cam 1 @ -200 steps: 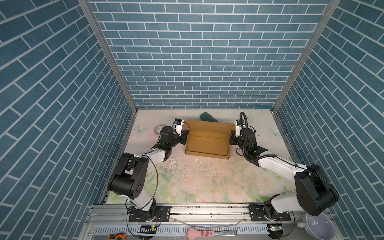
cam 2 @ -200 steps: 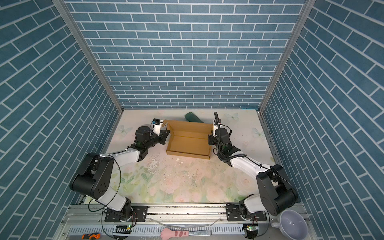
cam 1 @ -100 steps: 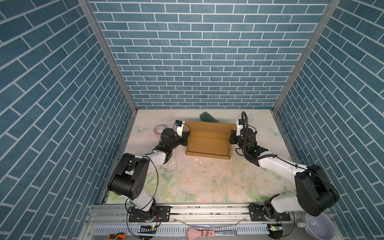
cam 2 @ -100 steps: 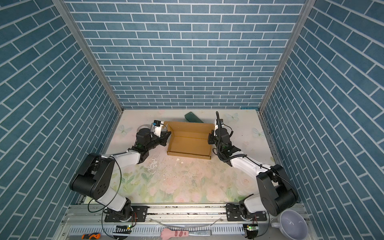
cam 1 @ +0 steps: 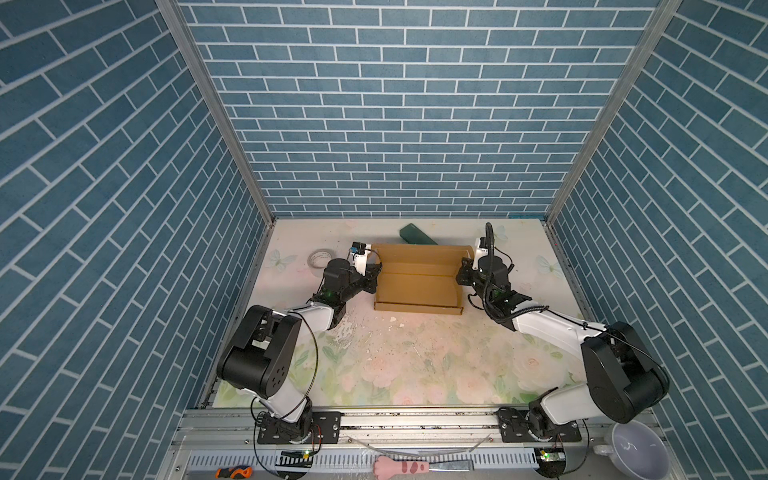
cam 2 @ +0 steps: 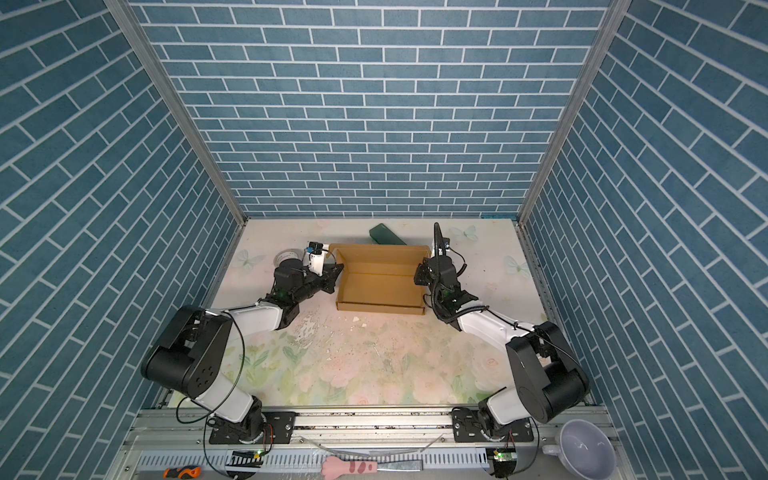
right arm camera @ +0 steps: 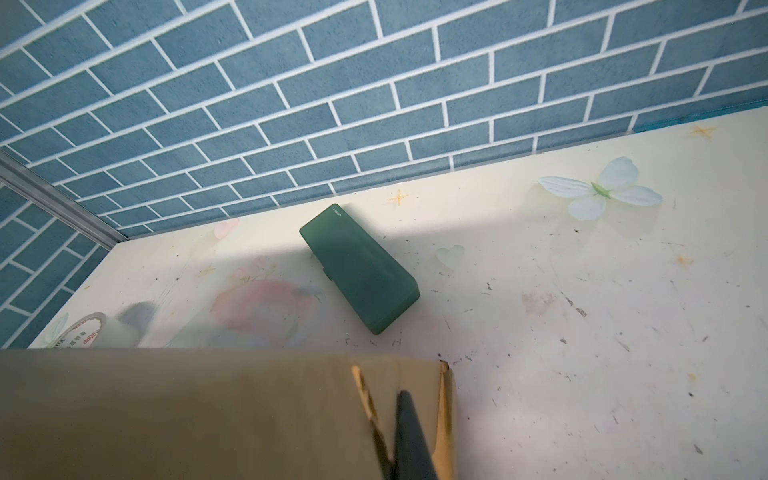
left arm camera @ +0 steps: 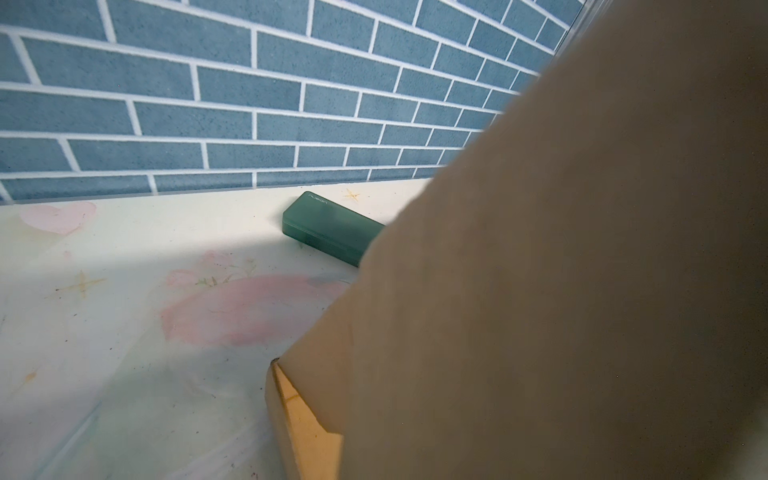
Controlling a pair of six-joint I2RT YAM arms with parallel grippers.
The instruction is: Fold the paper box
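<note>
both claws are closed. left claw (cam 1: 374, 276) has slid in against the left wall of the box (cam 1: 417, 286); right claw (cam 1: 461, 276) stays at the right wall. box sits near the bench (cam 1: 415, 365) back edge, lid open, probably ready for closing.

We find the paper box (cam 1: 417, 286) toward the back of the tabletop (cam 1: 415, 365), near its middle. The left hand (cam 1: 375, 277) is at the box's left wall and the right hand (cam 1: 461, 277) at its right wall. A flat case (cam 1: 415, 236) lies close behind the box. A tape roll (cam 1: 319, 258) lies left of the left hand. Before the tabletop's front edge, a screwdriver (cam 1: 232, 471) lies at the left and a cup (cam 1: 636, 451) at the right.
</note>
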